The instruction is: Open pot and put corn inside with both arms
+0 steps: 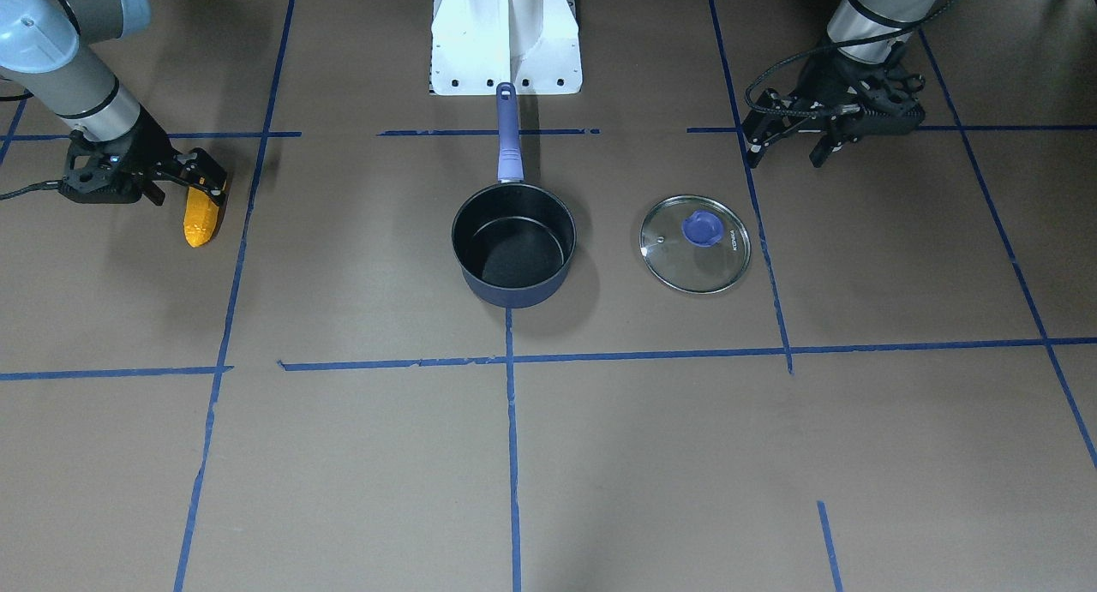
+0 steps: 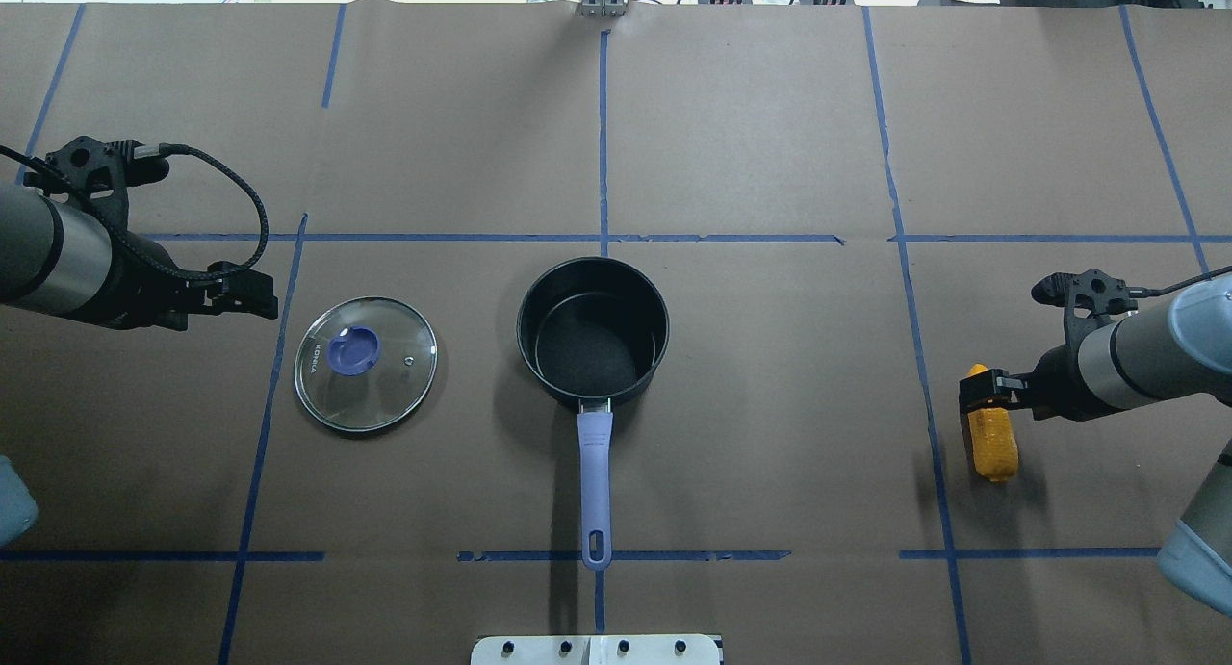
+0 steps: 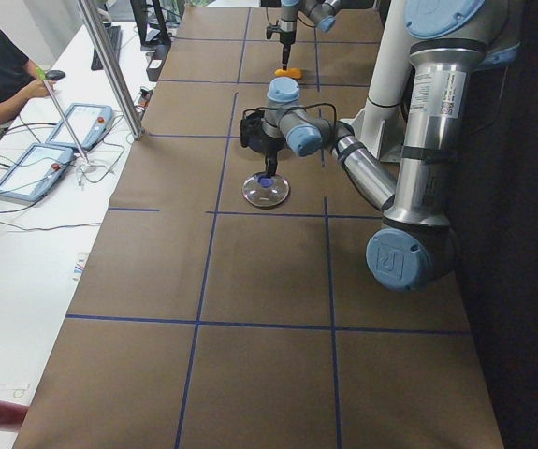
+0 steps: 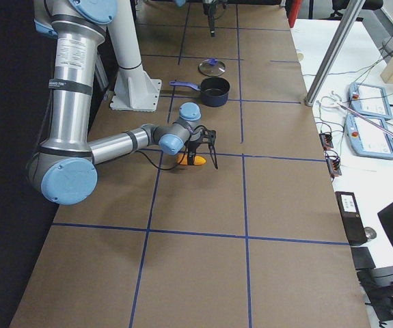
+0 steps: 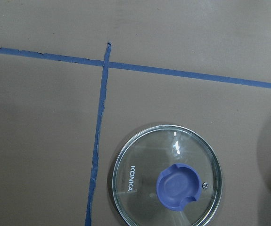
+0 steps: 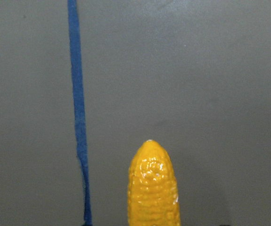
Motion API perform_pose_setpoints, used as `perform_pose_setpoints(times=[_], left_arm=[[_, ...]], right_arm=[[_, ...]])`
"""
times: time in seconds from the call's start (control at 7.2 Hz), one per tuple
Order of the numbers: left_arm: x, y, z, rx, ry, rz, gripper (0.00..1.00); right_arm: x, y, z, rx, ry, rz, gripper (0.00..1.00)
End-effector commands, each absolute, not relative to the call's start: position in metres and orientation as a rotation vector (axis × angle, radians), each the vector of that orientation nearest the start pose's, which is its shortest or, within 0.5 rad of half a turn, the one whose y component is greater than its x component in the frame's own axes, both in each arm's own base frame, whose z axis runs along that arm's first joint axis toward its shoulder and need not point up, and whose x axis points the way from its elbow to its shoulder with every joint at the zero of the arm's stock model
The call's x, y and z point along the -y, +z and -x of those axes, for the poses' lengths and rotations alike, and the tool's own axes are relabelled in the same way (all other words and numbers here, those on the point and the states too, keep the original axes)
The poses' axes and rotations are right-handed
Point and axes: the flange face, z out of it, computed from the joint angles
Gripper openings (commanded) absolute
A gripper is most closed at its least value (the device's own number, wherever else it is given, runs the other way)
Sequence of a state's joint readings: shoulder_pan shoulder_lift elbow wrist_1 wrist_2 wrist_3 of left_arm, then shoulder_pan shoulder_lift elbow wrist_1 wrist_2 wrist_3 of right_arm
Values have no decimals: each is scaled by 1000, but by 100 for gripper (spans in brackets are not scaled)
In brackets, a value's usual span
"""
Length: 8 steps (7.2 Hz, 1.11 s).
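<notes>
Where the front-facing camera looks down on the table (image 1: 686,446), the pot (image 1: 514,294) stands open and empty at the middle, its long handle (image 1: 507,138) pointing at the white base mount (image 1: 506,35). The glass lid (image 1: 695,244) lies flat just beside the pot, apart from it, knob up. Above and beyond the lid the left gripper (image 1: 787,157) hangs with its fingers spread and nothing between them. Far over on the other side, the corn (image 1: 200,224) lies well apart from the pot, and the right gripper (image 1: 208,185) sits over its thicker end.

From overhead, the right gripper's fingers (image 2: 978,392) straddle the corn (image 2: 993,444), most of the cob showing past them. They are still open and do not grip it. The left gripper (image 2: 252,304) is near the lid's (image 2: 366,364) edge without touching it.

Along the table from the left end, the near arm's gripper hovers over the lid (image 3: 266,190); from the right end, the near arm's gripper is low over the corn (image 4: 193,160), with the pot (image 4: 215,91) far beyond.

The left wrist camera shows the lid (image 5: 167,176) beside blue tape lines (image 5: 97,141) and a sliver of the pot. The right wrist camera shows the corn's tapered tip (image 6: 153,188) over the table.
</notes>
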<state>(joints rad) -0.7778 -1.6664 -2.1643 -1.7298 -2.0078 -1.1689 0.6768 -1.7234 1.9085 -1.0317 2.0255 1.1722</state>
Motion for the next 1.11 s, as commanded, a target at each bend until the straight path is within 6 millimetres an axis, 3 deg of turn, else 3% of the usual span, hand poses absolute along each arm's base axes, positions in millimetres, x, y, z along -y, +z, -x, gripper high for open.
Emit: perform_pose_setpoints(times=[0.0, 0.14, 0.28, 0.56, 0.83, 0.97], left_arm=[[400, 320, -276, -922, -163, -125, 100], [399, 320, -276, -922, -163, -125, 100], [400, 321, -276, -920, -164, -123, 100], [400, 321, -275, -922, -165, -126, 100], [401, 316, -272, -930, -167, -135, 100], [401, 312, -267, -938, -171, -142, 100]], right_arm=[[353, 522, 306, 816, 93, 24, 71], [353, 527, 307, 808, 91, 29, 61], [352, 527, 309, 808, 86, 31, 44], [348, 521, 313, 819, 73, 31, 1], [343, 447, 309, 934, 34, -27, 0], [358, 403, 331, 1013, 32, -50, 0]])
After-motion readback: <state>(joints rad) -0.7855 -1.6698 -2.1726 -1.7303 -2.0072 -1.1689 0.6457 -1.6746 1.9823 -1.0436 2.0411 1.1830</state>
